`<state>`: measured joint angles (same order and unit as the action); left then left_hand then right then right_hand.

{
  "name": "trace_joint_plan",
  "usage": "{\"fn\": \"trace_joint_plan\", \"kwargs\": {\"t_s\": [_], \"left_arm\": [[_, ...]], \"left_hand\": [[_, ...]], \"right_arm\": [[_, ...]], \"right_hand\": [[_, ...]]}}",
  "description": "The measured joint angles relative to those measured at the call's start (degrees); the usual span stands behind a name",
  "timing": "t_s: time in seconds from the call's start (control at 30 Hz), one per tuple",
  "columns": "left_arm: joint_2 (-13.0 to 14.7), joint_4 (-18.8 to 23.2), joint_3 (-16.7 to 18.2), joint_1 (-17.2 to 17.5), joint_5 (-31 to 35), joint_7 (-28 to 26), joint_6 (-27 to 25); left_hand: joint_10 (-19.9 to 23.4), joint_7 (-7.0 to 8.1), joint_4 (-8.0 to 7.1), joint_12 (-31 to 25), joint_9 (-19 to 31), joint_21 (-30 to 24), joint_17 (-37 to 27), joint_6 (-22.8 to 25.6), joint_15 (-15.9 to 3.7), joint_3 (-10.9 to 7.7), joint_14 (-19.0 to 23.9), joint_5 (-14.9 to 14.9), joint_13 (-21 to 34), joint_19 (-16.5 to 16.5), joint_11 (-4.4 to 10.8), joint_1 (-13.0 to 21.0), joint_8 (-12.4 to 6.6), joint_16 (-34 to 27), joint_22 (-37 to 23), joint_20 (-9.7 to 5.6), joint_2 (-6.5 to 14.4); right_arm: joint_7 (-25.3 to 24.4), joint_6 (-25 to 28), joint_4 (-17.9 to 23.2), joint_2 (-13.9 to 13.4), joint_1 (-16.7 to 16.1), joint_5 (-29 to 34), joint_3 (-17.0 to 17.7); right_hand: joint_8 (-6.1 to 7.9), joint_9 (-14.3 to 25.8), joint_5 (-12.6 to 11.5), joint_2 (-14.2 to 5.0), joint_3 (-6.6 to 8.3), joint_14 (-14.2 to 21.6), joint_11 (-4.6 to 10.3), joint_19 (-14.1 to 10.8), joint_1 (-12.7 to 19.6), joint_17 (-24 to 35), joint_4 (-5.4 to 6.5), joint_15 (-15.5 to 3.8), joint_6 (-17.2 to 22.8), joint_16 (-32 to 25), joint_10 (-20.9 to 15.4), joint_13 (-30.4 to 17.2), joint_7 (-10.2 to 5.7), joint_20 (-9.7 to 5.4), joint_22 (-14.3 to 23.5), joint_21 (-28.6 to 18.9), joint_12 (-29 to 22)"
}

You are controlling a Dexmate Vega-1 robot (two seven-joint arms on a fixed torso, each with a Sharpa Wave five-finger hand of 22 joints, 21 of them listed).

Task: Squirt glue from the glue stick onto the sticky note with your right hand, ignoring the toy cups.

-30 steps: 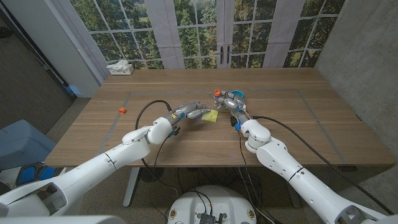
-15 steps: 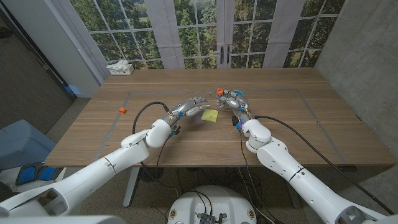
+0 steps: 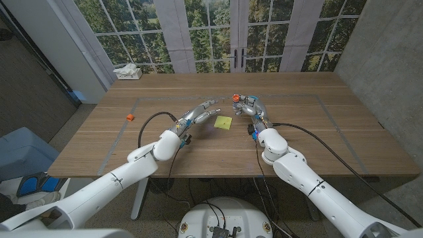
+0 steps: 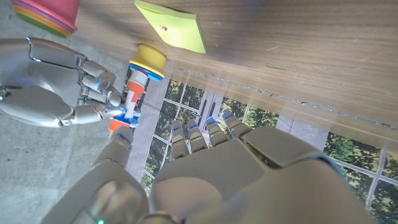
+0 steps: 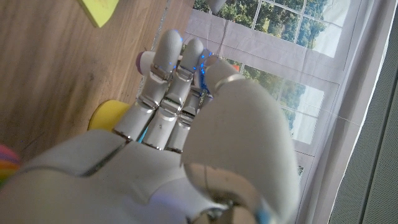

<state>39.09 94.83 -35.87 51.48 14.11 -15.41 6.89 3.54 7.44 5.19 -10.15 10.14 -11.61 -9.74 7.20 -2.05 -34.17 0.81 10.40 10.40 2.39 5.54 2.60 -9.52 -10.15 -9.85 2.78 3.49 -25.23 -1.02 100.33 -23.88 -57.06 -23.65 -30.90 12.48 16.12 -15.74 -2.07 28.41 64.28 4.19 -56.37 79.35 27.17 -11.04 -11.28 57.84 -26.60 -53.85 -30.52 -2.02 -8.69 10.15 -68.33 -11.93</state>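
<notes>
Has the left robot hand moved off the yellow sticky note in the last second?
Yes. The left robot hand has lifted off the yellow square sticky note, drawing back toward the window, clear of the note's edge.

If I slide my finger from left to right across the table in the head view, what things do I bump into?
Small orange thing → left hand → sticky note → right hand, holding the glue stick.
</notes>
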Motion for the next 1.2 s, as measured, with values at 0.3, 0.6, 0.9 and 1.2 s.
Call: {"fn": "trace_joint_plan", "kwargs": {"t_s": [0.3, 0.6, 0.9, 1.2], "left_arm": [[-0.71, -1.17, 1.37, 1.06, -2.81, -1.07, 2.64], [-0.95, -1.64, 2.41, 1.88, -3.91, -2.15, 4.17], [-1.09, -1.83, 3.09, 2.45, -4.73, -2.83, 5.26], [-1.29, -2.1, 4.05, 3.1, -6.15, -3.27, 6.68]], "left_hand": [[-0.81, 0.8, 0.46, 0.0, 0.0, 0.0, 0.0, -1.74, 0.31, 0.02, -0.31, 0.0, 0.0, -1.3, 0.18, 0.0, 0.0, 0.0, -0.17, -0.12, 0.0], [-1.12, 1.17, 0.7, 0.0, 0.01, 0.0, 0.01, -2.1, 0.31, -0.22, -0.3, 0.0, 0.0, -1.3, 0.49, 0.0, 0.0, 0.0, -0.17, -0.13, 0.0], [-1.12, 1.37, 0.69, 0.0, 0.01, 0.0, 0.01, -2.29, 0.31, -0.22, -0.3, 0.0, 0.0, -1.3, 0.49, 0.0, -0.24, -0.01, -0.17, -0.13, 0.0], [-0.89, 1.36, 0.69, -0.27, 0.01, 0.0, 0.01, -2.29, 0.31, -0.22, -0.3, 0.0, 0.0, -1.3, 0.26, -0.23, -0.46, -0.01, -0.17, -0.13, 0.23]], "right_arm": [[-2.52, 3.19, 2.86, -1.35, -1.18, 3.56, -0.29], [-4.07, 6.19, 5.88, -3.53, -2.44, 7.67, -0.9], [-4.35, 8.35, 8.39, -5.66, -3.26, 10.4, -1.38], [-3.93, 11.16, 10.88, -7.98, -3.61, 14.17, -2.05]], "right_hand": [[-0.2, -0.01, 0.0, -0.06, 0.0, 0.01, 0.0, 0.0, -0.07, 0.07, 0.0, 0.01, 0.42, 0.33, 0.0, -0.04, -0.23, 0.0, 0.0, 0.0, -0.21], [-0.36, -0.03, 0.01, -0.06, 0.0, -0.02, 0.01, 0.32, -0.08, 0.07, 0.0, -0.01, 0.42, 0.32, -0.01, -0.15, -0.22, 0.32, 0.09, 0.0, -0.21], [-0.17, -0.2, 0.02, 0.18, 0.0, -0.02, 0.02, 0.32, -0.45, 0.21, 0.0, -0.02, 0.41, 0.54, -0.02, -0.12, -0.22, 0.32, 0.13, 0.0, -0.2], [-0.18, -0.31, 0.28, 0.18, 0.0, -0.21, 0.21, 0.32, -0.43, 0.17, 0.0, -0.21, 0.73, 0.54, -0.21, -0.12, -0.53, 0.31, 0.12, 0.0, -0.03]]}}
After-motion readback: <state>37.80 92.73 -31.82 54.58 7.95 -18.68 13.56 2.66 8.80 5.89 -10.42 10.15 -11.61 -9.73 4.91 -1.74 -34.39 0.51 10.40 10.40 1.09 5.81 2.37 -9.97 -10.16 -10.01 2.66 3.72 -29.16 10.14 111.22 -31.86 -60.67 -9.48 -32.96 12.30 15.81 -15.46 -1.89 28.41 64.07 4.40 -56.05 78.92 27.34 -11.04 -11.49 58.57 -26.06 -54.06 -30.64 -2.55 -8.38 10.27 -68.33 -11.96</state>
